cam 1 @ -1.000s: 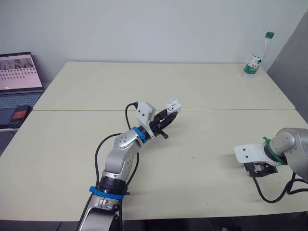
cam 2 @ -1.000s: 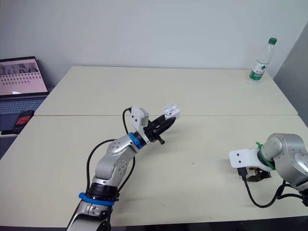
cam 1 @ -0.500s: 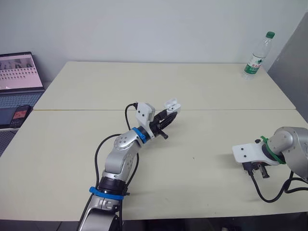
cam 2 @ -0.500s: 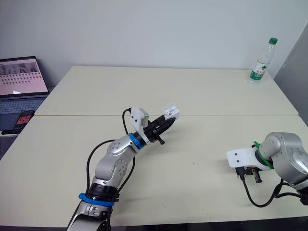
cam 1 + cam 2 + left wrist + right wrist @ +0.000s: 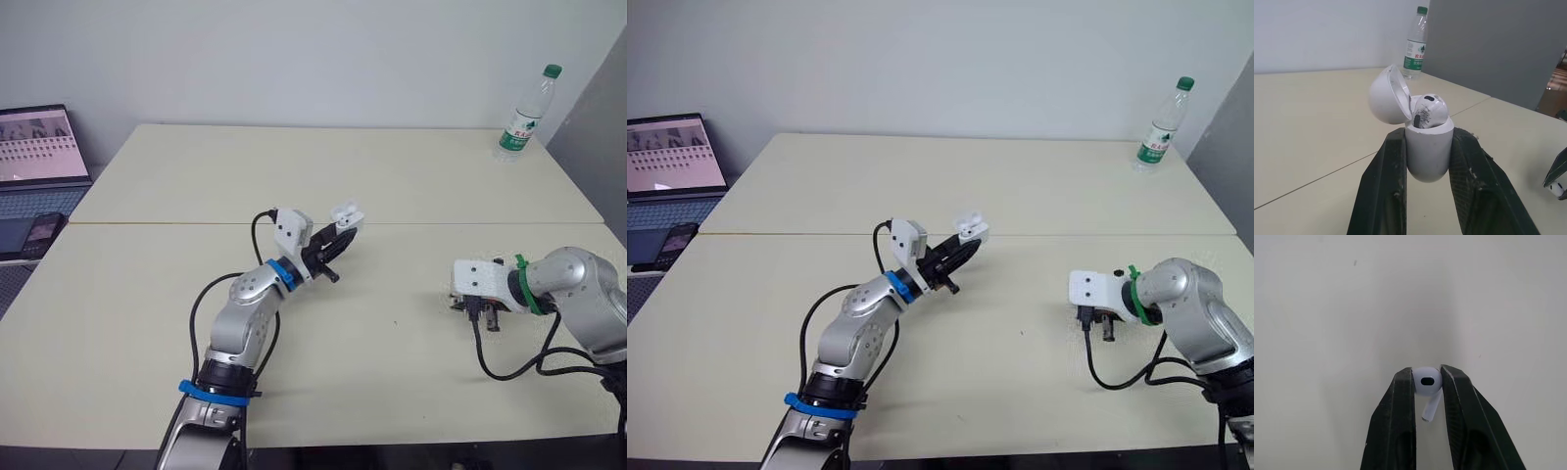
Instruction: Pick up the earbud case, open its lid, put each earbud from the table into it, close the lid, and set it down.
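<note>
My left gripper is raised over the middle of the table and shut on the white earbud case. The case's lid stands open, and one earbud sits in the case. My right gripper hangs just above the table at the right and is shut on a second white earbud, its stem pointing down between the fingers. In the left eye view the right gripper is well to the right of the case.
A clear water bottle with a green cap stands at the table's far right corner. An open laptop and a phone lie beyond the table's left edge. A seam runs across the table.
My right arm has swung in to the left, toward the middle of the table. The left gripper holds the open case in nearly the same spot.
</note>
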You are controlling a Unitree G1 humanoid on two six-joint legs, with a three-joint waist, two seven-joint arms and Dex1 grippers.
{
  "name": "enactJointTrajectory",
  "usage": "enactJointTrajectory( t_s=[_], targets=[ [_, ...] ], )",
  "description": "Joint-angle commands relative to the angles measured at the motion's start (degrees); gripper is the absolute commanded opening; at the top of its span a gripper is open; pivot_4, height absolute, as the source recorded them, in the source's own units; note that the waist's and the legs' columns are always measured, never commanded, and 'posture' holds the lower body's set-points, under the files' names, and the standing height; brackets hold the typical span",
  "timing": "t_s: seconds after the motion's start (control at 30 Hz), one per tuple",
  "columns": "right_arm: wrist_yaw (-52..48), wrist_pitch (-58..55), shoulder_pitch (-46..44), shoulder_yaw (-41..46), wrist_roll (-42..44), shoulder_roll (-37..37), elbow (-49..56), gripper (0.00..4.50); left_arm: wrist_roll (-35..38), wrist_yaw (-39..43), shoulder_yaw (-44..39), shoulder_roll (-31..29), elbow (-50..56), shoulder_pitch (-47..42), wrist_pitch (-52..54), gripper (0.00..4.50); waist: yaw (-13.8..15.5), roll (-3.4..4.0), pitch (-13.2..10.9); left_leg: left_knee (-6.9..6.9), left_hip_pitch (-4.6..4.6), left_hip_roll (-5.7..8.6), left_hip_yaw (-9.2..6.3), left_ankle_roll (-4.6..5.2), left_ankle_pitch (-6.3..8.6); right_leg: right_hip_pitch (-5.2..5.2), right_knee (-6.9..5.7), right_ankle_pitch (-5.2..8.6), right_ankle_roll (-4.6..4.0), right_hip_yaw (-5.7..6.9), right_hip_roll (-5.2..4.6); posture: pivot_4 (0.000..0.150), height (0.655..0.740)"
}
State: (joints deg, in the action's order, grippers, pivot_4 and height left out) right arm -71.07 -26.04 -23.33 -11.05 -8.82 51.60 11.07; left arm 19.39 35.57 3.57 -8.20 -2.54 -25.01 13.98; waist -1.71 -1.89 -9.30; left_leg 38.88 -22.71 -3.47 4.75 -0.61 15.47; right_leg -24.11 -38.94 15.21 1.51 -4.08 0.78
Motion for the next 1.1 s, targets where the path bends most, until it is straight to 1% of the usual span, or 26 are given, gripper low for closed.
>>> enactJointTrajectory(
  t_s=[0.03, 0.13, 0.33, 0.5, 0.93, 1.1],
  targets=[
    [4.8, 1.1, -0.1, 5.3, 4.5, -3.3, -0.1, 0.40, 1.0, -0.5, -0.3, 0.1, 4.3, 0.3, 0.2, 0.81, 0.0, 0.00, 0.0, 0.00, 0.00, 0.00, -0.01, 0.00, 0.00, 0.00, -0.01, 0.00, 0.00, 0.00, 0.01, 0.150, 0.7362],
    [8.9, 1.6, -0.4, 7.8, 7.6, -7.0, -0.5, 0.40, 0.9, -1.0, -0.1, 0.4, 5.5, 0.8, 0.9, 0.81, 0.0, 0.00, 0.0, 0.00, 0.00, -0.02, -0.03, 0.00, 0.00, 0.01, -0.03, 0.00, 0.00, 0.01, 0.02, 0.150, 0.7362],
    [19.0, -0.1, -2.5, 14.7, 16.1, -18.3, -0.2, 0.40, 0.5, -2.1, 0.7, 0.8, 6.8, 1.0, 2.6, 0.81, -0.1, 0.01, 0.0, 0.00, 0.01, -0.02, -0.03, 0.00, 0.00, 0.01, -0.04, -0.01, 0.00, 0.01, 0.02, 0.150, 0.7362],
    [24.9, -1.5, -4.2, 18.5, 23.5, -26.0, 1.7, 0.40, 0.7, -2.8, 0.8, 1.3, 7.0, 0.5, 3.2, 0.81, 0.0, 0.02, 0.0, -0.01, 0.00, -0.03, -0.02, 0.00, 0.00, 0.00, -0.04, -0.01, 0.00, 0.00, 0.03, 0.150, 0.7362],
    [37.1, -6.7, -7.8, 21.0, 36.4, -35.2, 7.6, 0.40, 1.1, -1.3, 1.2, 3.8, 4.6, -0.9, 1.6, 0.81, -0.1, 0.03, 0.0, -0.03, -0.05, -0.04, -0.05, 0.00, 0.00, -0.03, -0.03, -0.01, 0.00, 0.01, 0.04, 0.150, 0.7362],
    [38.9, -6.9, -6.8, 19.7, 38.0, -35.6, 8.8, 0.40, 1.1, -0.7, 1.3, 4.8, 3.8, -1.5, 1.1, 0.81, -0.1, 0.03, 0.0, -0.03, -0.08, -0.01, -0.05, 0.00, 0.00, -0.03, -0.01, -0.01, 0.00, 0.02, 0.02, 0.150, 0.7362]
  ],
)
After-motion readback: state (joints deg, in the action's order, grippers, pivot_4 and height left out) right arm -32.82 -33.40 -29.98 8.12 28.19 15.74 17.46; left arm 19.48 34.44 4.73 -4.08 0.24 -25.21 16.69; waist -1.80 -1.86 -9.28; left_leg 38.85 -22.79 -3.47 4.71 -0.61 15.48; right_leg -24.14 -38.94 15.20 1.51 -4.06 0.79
